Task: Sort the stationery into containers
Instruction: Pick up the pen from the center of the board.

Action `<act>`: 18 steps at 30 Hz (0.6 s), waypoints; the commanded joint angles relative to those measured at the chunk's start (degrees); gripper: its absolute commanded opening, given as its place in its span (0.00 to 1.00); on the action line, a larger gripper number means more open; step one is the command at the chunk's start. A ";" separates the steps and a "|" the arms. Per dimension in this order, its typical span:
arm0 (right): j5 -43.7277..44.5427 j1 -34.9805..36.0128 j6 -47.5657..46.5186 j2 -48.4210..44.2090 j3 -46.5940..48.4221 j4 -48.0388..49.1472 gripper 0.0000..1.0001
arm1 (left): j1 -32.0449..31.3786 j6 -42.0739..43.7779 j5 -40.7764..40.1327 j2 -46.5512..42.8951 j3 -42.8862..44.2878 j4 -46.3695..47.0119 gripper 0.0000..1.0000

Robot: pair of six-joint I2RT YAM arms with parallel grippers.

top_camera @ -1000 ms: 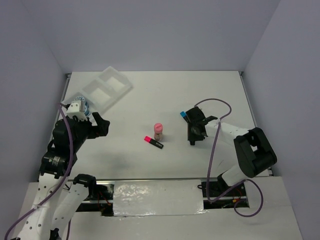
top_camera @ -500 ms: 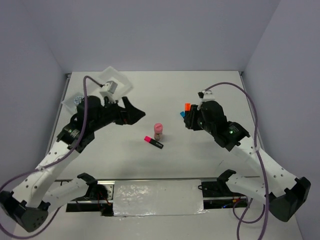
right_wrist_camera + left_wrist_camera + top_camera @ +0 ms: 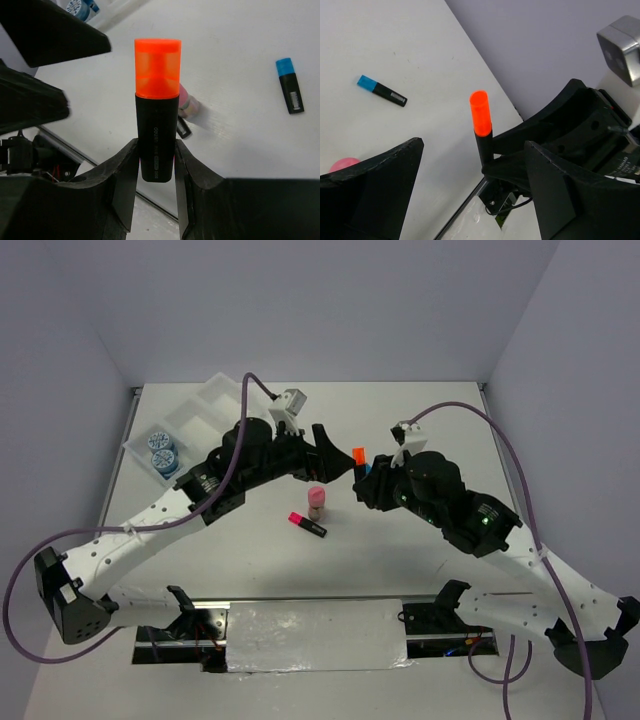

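My right gripper (image 3: 363, 480) (image 3: 156, 150) is shut on the orange-capped marker (image 3: 358, 455) (image 3: 156, 115) and holds it upright above the table centre. My left gripper (image 3: 336, 454) (image 3: 470, 200) is open and faces it, with the orange-capped marker (image 3: 481, 120) standing in the gap ahead of its fingers. The blue-capped marker (image 3: 381, 90) (image 3: 289, 92) lies on the table. The pink-capped bottle (image 3: 316, 502) stands upright, with the pink-capped marker (image 3: 307, 524) lying beside it. Two blue rolls (image 3: 161, 450) sit in the near compartment of the white tray (image 3: 205, 415).
The left arm (image 3: 200, 485) stretches from the near left corner to the table centre. The right arm (image 3: 480, 525) reaches in from the near right. Grey walls close the table at the back and both sides.
Both arms have swung in from the sides to the table centre. The right gripper has lifted the orange-capped marker off the table. The left gripper left the tray and now faces the orange-capped marker.
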 commanded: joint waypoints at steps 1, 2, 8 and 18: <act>-1.36 1.25 0.55 0.34 3.19 0.31 0.15 | -1.47 -0.87 -1.83 1.88 3.04 3.45 0.94; -1.71 1.60 0.46 0.34 3.19 0.83 0.15 | -1.73 -0.87 -1.83 2.40 3.39 3.54 0.94; -1.97 3.01 0.73 0.34 3.28 2.94 0.15 | -2.35 -1.31 -1.74 5.66 4.54 3.09 0.71; -2.60 3.54 0.89 0.53 0.92 6.81 0.57 | -2.43 -1.40 -4.46 7.94 5.85 0.73 0.04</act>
